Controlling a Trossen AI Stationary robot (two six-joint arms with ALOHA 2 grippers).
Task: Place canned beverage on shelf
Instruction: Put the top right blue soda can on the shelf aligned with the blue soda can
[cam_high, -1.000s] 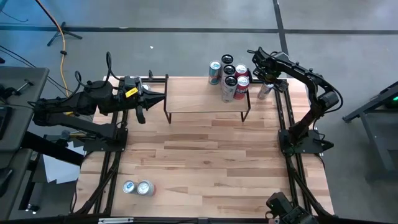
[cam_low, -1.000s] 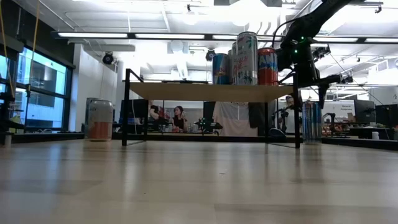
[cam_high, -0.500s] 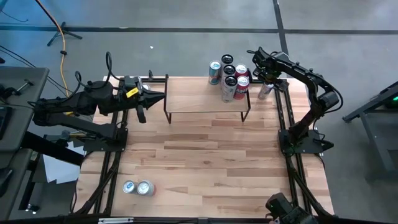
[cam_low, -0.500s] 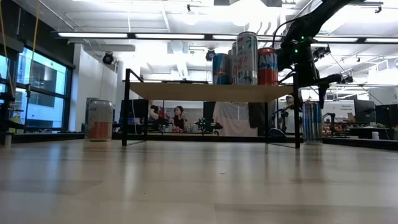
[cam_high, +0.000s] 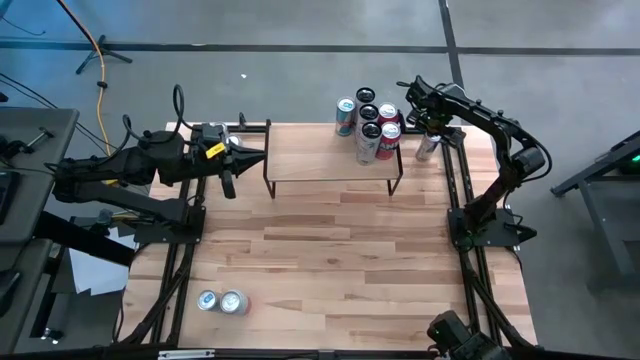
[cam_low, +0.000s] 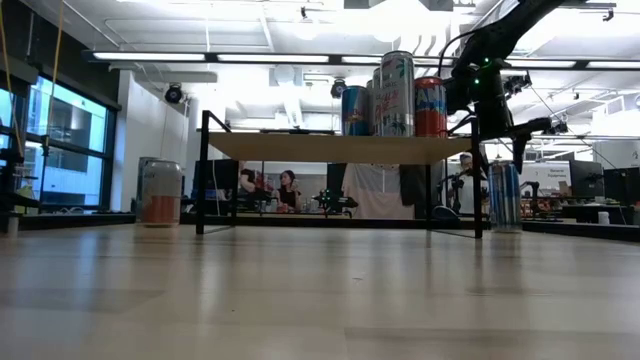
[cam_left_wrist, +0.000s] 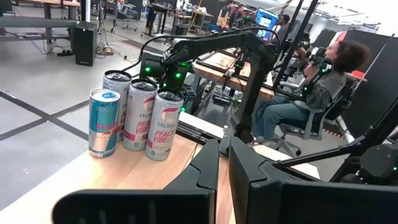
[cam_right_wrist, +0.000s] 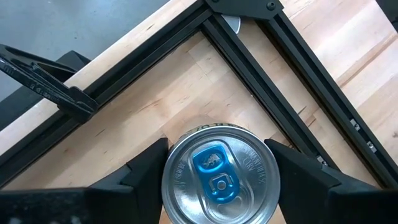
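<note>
Canned beverage status: upright on the surface, at its far right corner just beside the right end of the shelf, and not yet lifted.

Survey, near to far:

1. Front of the surface, left side: two spare cans stand together, well apart from both arms.
2. Middle of the surface: bare wood.
3. Far half: the shelf stands on its black legs. A cluster of cans already occupies its right end; the left and middle of the plank are free.
4. Far left: the left end effector waits level with the shelf's left end, fingers closed on nothing.
5. Far right: the right end effector sits over the canned beverage from above. In the right wrist view one finger lies against each side of the can body, so the end effector is gripping the can.

Change over the last second: the right fingers have drawn in slightly onto the can. The arm itself has not visibly moved, and the low view shows the can's base level with the shelf feet as before.

Meaning for the task: the grasp appears complete and the pick is about to start. The next move calls for a straight lift above plank height, then a transfer toward free plank, clear of the cluster.
</note>
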